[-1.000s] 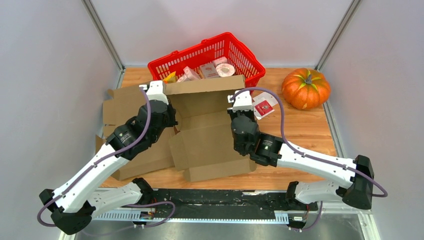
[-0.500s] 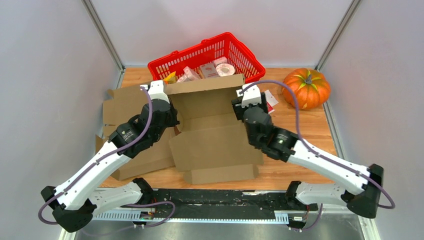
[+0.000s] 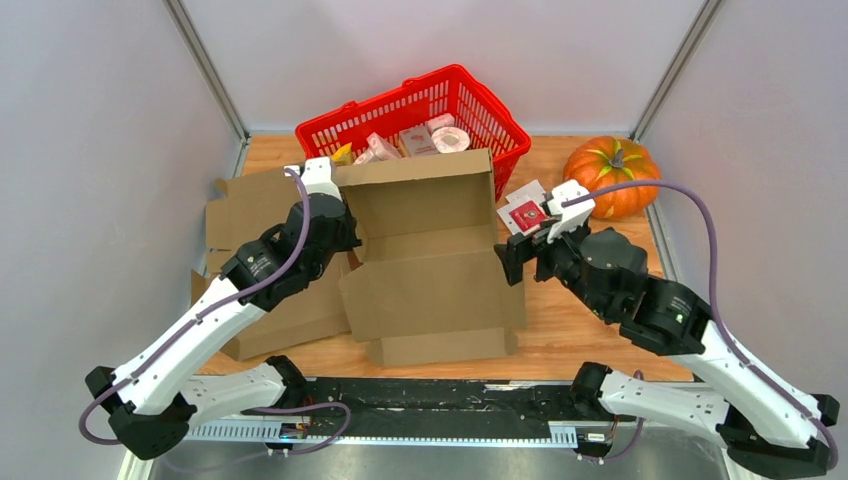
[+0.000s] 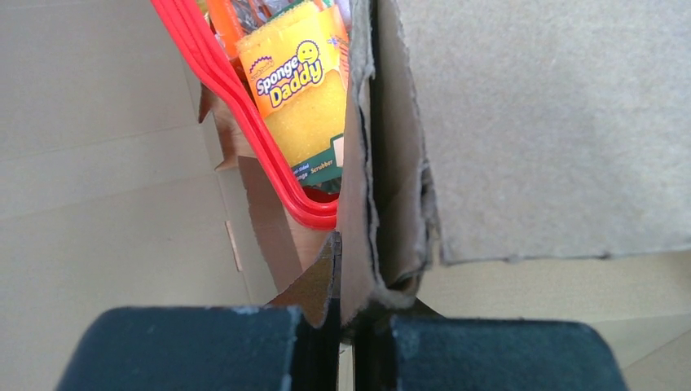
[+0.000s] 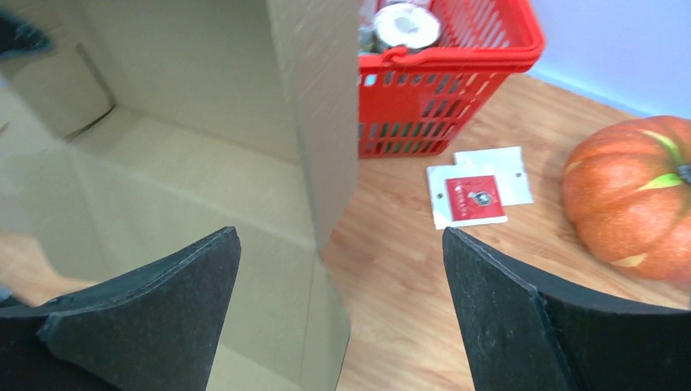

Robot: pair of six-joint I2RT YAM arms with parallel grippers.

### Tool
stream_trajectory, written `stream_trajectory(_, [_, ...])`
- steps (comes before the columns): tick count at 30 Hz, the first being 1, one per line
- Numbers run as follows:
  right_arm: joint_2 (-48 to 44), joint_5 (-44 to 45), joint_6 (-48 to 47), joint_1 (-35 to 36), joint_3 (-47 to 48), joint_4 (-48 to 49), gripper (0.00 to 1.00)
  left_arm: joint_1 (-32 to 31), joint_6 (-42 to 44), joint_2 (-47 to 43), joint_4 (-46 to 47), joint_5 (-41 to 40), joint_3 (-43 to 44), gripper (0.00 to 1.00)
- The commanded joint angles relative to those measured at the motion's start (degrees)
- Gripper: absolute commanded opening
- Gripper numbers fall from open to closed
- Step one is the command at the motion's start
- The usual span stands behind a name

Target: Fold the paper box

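Left gripper [image 4: 346, 326] pinches the cardboard box [image 3: 425, 285] wall; right gripper [image 5: 338, 244] gapes. Light, bendable board, probably best held at flap edges.

Left wrist view: crops both pads of the left end effector [image 4: 346, 326] at the lower edge, showing only dark tops. Hides part of the sponge pack [image 4: 297, 81] behind the paper box [image 4: 391, 163] wall, upper middle; crops its top too, small print unreadable.

Right wrist view: cuts the right end effector [image 5: 340, 236] fingers at the bottom, the pumpkin [image 5: 627, 195] at the right edge, the red basket [image 5: 440, 122] at the top.

Top view: packets [image 3: 415, 140] too small to read; red basket's near side hidden behind the paper box.
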Motion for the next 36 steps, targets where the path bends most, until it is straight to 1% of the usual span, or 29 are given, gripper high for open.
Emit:
stream_trajectory(1, [-1.5, -13.2, 2.8, -3.0, -2.6, -5.8, 1.0, -0.2, -0.7, -1.3, 1.5, 1.0, 3.1, 0.0])
stream_trajectory(3, [-1.5, -15.4, 3.3, -6.5, -3.4, -7.9, 1.0, -0.2, -0.8, -1.4, 1.9, 2.7, 2.9, 0.0])
stream_trajectory(4, [-2.2, -17.0, 3.9, -10.0, -3.8, -8.6, 1.0, -0.1, -0.8, -1.5, 2.3, 3.2, 2.8, 0.0])
stream_trajectory(5, [-3.3, -23.1, 4.0, -11.9, -4.5, -8.5, 1.0, -0.2, -0.9, -1.7, 2.3, 3.8, 2.6, 0.0])
stream_trajectory(6, [-6.1, -26.5, 4.3, -13.8, -5.5, -7.0, 1.0, -0.1, -1.6, -2.1, 2.3, 3.9, 2.3, 0.0])
stream_trajectory(7, [-7.3, -30.2, 5.5, -17.1, -6.8, -6.5, 1.0, -0.2, -2.1, -2.3, 2.6, 3.9, 2.1, 0.0])
stream_trajectory(8, [-8.0, -35.4, 6.3, -18.5, -8.8, -6.2, 1.0, -0.1, -2.7, -2.6, 2.5, 3.2, 1.5, 0.0])
stream_trajectory(11, [-9.0, -37.3, 10.7, -20.4, -12.6, -9.4, 1.0, -0.2, -5.8, -4.2, 3.1, 0.8, 0.2, 0.0])
stream_trajectory(13, [-11.9, -38.4, 12.9, -20.5, -14.7, -10.5, 1.0, 0.0, -8.9, -5.4, 2.3, -2.4, 0.0, 0.0])
stream_trajectory(14, [-13.4, -39.9, 15.4, -20.4, -16.9, -10.3, 1.0, 0.0, -11.8, -5.8, 1.6, -3.7, -0.2, 0.0])
stream_trajectory(16, [-18.3, -41.4, 17.0, -20.3, -19.4, -9.1, 1.0, 0.0, -14.8, -7.6, 0.7, -6.6, -1.0, 0.0])
stream_trajectory(17, [-19.9, -40.6, 19.0, -20.3, -20.5, -7.2, 1.0, 0.2, -16.8, -8.2, 0.9, -6.9, -2.2, 0.0])
stream_trajectory(19, [-22.2, -37.4, 20.4, -20.3, -20.5, -7.3, 1.0, 0.3, -18.8, -9.5, 1.6, -7.9, -3.0, 0.0])
stream_trajectory(20, [-22.5, -32.6, 21.3, -20.3, -20.1, -8.4, 1.0, 0.3, -21.1, -9.9, 1.2, -8.1, -3.5, 0.0])
stream_trajectory(22, [-23.0, -28.7, 25.6, -20.3, -20.2, -9.2, 1.0, 0.4, -23.0, -10.7, 0.5, -8.2, -3.6, 0.0])
stream_trajectory(23, [-23.9, -26.9, 26.9, -20.3, -20.9, -8.4, 1.0, 0.4, -25.0, -10.8, 0.4, -8.1, -3.7, 0.0])
stream_trajectory(24, [-24.8, -26.4, 30.5, -20.3, -22.0, -7.0, 1.0, 0.4, -25.9, -11.5, 0.2, -8.0, -3.9, 0.0])
stream_trajectory(25, [-26.0, -26.4, 32.2, -20.3, -25.2, -5.2, 1.0, 0.5, -27.1, -11.8, 0.2, -7.7, -4.1, 0.0])
stream_trajectory(26, [-28.7, -27.3, 34.5, -20.3, -26.9, 0.0, 0.98, 0.5, -29.8, -12.1, 0.2, -7.7, -4.8, 0.0])
stream_trajectory(27, [-30.1, -27.7, 36.6, -20.3, -28.8, 3.2, 0.96, 0.5, -31.1, -12.9, 0.7, -7.5, -5.3, 0.0])
stream_trajectory(28, [-31.5, -27.9, 40.8, -20.3, -33.0, 6.1, 0.9, 0.5, -32.4, -13.4, 0.9, -7.1, -6.5, 0.0])
stream_trajectory(29, [-33.7, -27.6, 42.3, -20.3, -34.8, 11.6, 0.89, 0.5, -34.8, -13.8, 1.2, -7.0, -7.1, 0.0])
stream_trajectory(32, [-35.6, -26.6, 44.6, -20.4, -39.6, 19.6, 0.85, 0.5, -37.2, -15.0, 2.4, -6.3, -8.0, 0.0])
stream_trajectory(34, [-35.1, -26.6, 44.8, -20.2, -40.5, 22.6, 0.82, 0.5, -38.0, -15.2, 2.0, -6.3, -7.7, 0.0])
stream_trajectory(35, [-34.4, -25.7, 43.1, -20.3, -39.5, 21.8, 0.81, 0.6, -38.4, -15.2, 2.0, -6.4, -7.4, 0.0])
stream_trajectory(36, [-34.3, -23.7, 41.9, -20.3, -38.0, 18.7, 0.82, 0.6, -38.4, -15.2, 1.8, -6.5, -7.3, 0.0])
